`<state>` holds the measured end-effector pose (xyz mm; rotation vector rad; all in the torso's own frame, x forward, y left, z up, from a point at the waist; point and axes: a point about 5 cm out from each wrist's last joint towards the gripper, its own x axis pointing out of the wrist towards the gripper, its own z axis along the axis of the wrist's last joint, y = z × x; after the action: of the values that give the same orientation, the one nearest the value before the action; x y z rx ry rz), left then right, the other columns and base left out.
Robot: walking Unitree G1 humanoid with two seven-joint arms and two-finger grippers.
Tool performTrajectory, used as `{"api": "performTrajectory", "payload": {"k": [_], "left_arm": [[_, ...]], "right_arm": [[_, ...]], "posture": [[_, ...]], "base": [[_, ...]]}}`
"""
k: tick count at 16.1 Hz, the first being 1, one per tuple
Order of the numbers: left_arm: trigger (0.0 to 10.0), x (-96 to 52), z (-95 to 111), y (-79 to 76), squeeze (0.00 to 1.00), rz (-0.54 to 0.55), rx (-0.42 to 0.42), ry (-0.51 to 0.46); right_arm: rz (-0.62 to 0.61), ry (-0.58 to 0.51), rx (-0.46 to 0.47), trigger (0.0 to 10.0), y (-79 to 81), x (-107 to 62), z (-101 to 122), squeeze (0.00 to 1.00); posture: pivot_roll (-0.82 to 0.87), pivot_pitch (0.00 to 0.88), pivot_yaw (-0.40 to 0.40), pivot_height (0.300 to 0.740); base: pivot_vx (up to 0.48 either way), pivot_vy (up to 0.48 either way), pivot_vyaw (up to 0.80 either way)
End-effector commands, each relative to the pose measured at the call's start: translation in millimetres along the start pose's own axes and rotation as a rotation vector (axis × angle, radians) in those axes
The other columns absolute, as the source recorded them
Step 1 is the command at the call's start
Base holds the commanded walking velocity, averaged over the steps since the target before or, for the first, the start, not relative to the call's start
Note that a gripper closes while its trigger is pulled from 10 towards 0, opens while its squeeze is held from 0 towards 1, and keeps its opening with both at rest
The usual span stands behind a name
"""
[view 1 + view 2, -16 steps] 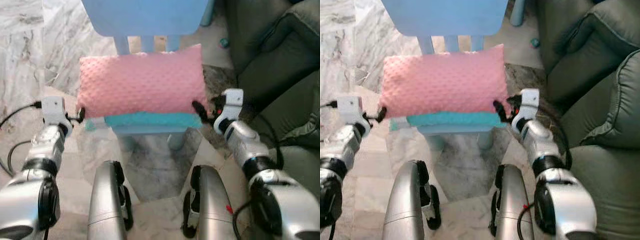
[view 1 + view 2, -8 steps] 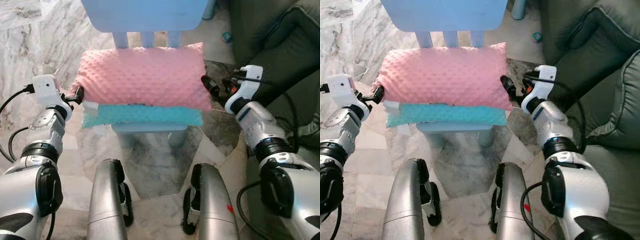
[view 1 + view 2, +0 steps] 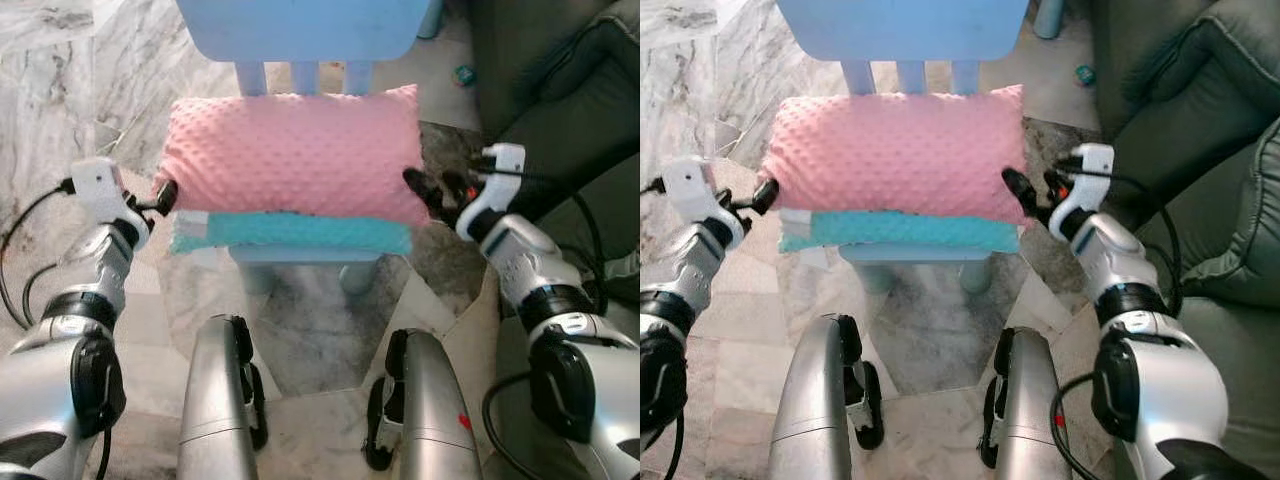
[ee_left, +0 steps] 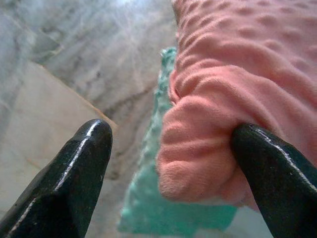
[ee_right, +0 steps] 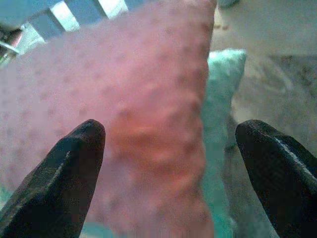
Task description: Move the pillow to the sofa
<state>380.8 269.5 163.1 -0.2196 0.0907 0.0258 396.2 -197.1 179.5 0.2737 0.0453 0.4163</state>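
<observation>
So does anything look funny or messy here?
A little. Two pillows are stacked on a small blue chair: the pink pillow sits on a teal one, and both overhang the seat's sides. A small teal thing lies on the floor by the sofa.

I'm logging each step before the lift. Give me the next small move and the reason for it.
Probably press both grippers inward and clamp the pink pillow. The left gripper and right gripper sit at its opposite ends with jaws open. The pillow lies on a teal cushion on the blue chair, with the sofa to the right.
</observation>
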Motion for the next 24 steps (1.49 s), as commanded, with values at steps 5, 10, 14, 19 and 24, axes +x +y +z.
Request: {"api": "performTrajectory", "payload": {"k": [5, 10, 14, 19, 24], "left_arm": [[10.0, -8.3, 13, 10.6, 0.0, -0.095, -0.009, -0.032], [10.0, -12.6, 20, 18.6, 0.0, -0.149, -0.175, -0.005], [10.0, -22.0, 6, 37.8, 0.0, -0.122, -0.311, 0.067], [10.0, -19.8, 5, 36.8, 0.0, -0.094, -0.463, 0.055], [10.0, -7.4, -2, 4.3, 0.0, -0.193, -0.531, 0.097]], "right_arm": [[-0.011, 0.026, -0.032, 10.0, -22.5, -20.8, 1, 0.0], [0.071, 0.034, 0.086, 10.0, -32.3, -35.6, 3, 0.0], [0.166, 0.045, 0.235, 10.0, -36.2, -46.0, 3, 0.0], [0.15, 0.08, 0.276, 10.0, -44.3, -56.2, -7, 0.0], [0.178, 0.225, 0.112, 10.0, -22.4, -41.1, -42, 0.0]], "posture": [[-0.05, 0.445, 0.003, 0.571], [-0.04, 0.425, 0.007, 0.571], [-0.05, 0.435, 0.001, 0.571], [-0.06, 0.459, -0.009, 0.571], [-0.06, 0.474, -0.021, 0.571]], "base": [[0.0, 0.0, 0.0], [0.0, 0.0, 0.0], [0.0, 0.0, 0.0], [0.0, 0.0, 0.0], [0.0, 0.0, 0.0]]}}
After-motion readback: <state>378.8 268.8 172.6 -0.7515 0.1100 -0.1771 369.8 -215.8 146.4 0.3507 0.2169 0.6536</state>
